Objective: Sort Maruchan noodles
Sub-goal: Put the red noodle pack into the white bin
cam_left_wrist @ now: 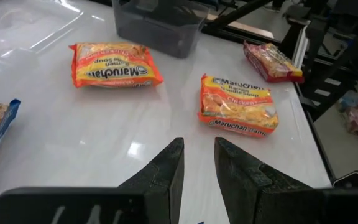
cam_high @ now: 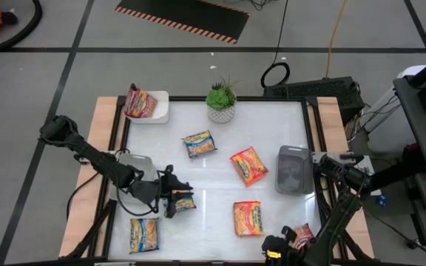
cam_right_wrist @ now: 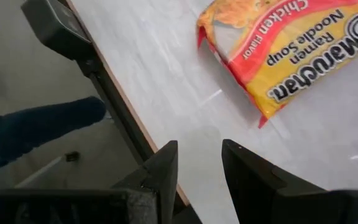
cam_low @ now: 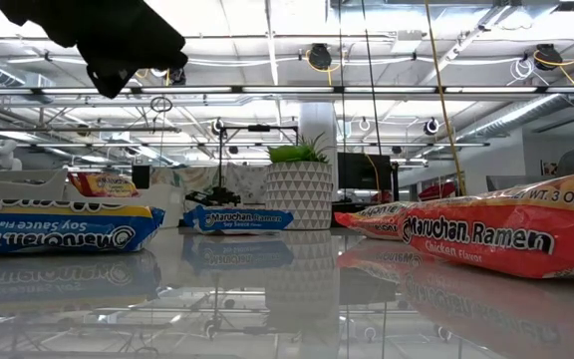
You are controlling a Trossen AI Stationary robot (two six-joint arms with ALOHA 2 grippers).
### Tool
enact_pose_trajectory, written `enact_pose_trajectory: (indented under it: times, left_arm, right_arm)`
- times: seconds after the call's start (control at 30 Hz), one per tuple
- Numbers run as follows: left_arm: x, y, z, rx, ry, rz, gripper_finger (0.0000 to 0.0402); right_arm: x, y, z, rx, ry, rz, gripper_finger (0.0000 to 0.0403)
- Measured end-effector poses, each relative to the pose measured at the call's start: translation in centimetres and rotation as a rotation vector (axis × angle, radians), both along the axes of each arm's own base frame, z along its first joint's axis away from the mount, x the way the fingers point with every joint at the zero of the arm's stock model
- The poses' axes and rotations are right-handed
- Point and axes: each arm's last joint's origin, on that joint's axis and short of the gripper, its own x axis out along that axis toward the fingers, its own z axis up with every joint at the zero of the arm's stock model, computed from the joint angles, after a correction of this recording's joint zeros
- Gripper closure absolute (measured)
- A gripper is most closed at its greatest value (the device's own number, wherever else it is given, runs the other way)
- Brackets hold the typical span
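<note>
Left hand [cam_high: 170, 193]: narrow gap, nothing held, high over desk [cam_high: 220, 166].
Blue packet [cam_high: 184, 202]: just beside left hand, nearest target.
Right hand [cam_high: 276, 247]: narrow gap, empty, near desk's front edge by orange packet [cam_high: 248, 219].

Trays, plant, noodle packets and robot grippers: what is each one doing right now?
Left gripper, open a little, empty.
Right gripper, open a little, empty.
White tray, holds one red packet.
Grey tray, looks empty.
Plant, upright.
Middle blue packet, lying flat, in no tray.
</note>
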Motion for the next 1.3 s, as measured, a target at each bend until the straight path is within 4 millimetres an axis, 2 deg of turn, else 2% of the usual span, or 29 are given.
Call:
enact_pose_trajectory:
  times: [0.2, 0.37, 0.53, 0.83, 1.1, 1.3]
  left_arm:
    - [-0.3, -0.3, -0.2, -0.002, 0.016, -0.011, 0.0309]
    - [-0.4, -0.6, -0.2, -0.013, 0.016, -0.018, 0.0309]
    - [-0.4, -0.6, -0.2, -0.027, 0.016, -0.012, 0.0309]
    - [-0.4, -0.6, -0.2, -0.014, 0.016, -0.017, 0.0309]
    - [-0.6, -0.5, -0.5, 0.056, 0.050, -0.036, 0.0309]
    - [-0.6, -0.4, -0.6, 0.064, 0.065, -0.036, 0.0309]
  right_arm:
    - [-0.7, 0.1, -0.5, -0.014, 0.043, 0.045, 0.0282]
    - [-1.7, 0.2, -1.6, -0.073, 0.105, 0.195, 0.0273]
    - [-2.3, 0.1, -2.3, -0.059, 0.203, 0.250, 0.0266]
    - [-2.7, -1.2, -2.1, -0.178, 0.279, 0.328, 0.0261]
    - [-2.6, -1.8, -1.7, -0.204, 0.268, 0.295, 0.0193]
    - [-2.9, -2.0, -3.3, -0.174, 0.295, 0.309, 0.0156]
